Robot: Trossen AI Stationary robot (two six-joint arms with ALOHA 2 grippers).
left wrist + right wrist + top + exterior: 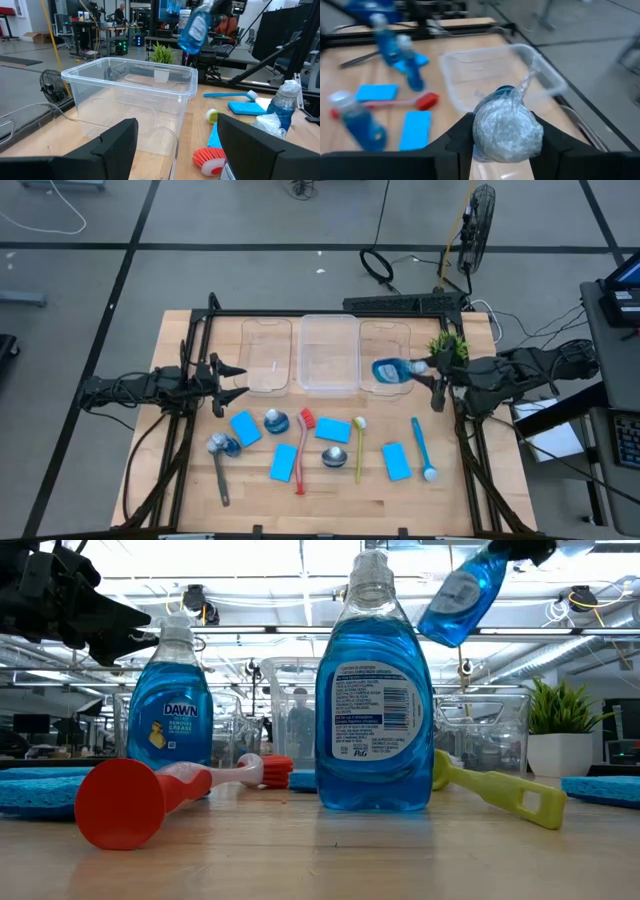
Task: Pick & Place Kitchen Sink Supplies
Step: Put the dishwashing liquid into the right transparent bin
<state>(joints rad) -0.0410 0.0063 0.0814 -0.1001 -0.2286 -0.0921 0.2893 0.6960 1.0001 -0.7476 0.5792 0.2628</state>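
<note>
My right gripper [433, 372] is shut on a blue bottle [391, 370] with a silvery top and holds it in the air over the right clear bin [385, 340]. The same bottle shows high in the low view [458, 595]. My left gripper [236, 381] is open and hovers by the left bin [266, 352], touching nothing. On the table stand three more blue bottles [276, 420] [226, 445] [334, 457]. Several blue sponges [244, 427] lie flat beside red [303, 448], yellow-green [359, 448], blue [421, 448] and grey [219, 478] brushes. My right gripper pinches the bottle at its silvery top end [507, 131] between the two fingers [457, 142]. It comes roughly level from the table's right. The bottle is lifted clear and tilted, its blue body [455, 600] reaching toward the table's left over the right bin.
Three clear bins stand in a row at the far side, the middle bin [328, 352] between the other two. A small green plant [448, 345] stands right by my right gripper. Black frame rails [175, 440] run along both table sides.
</note>
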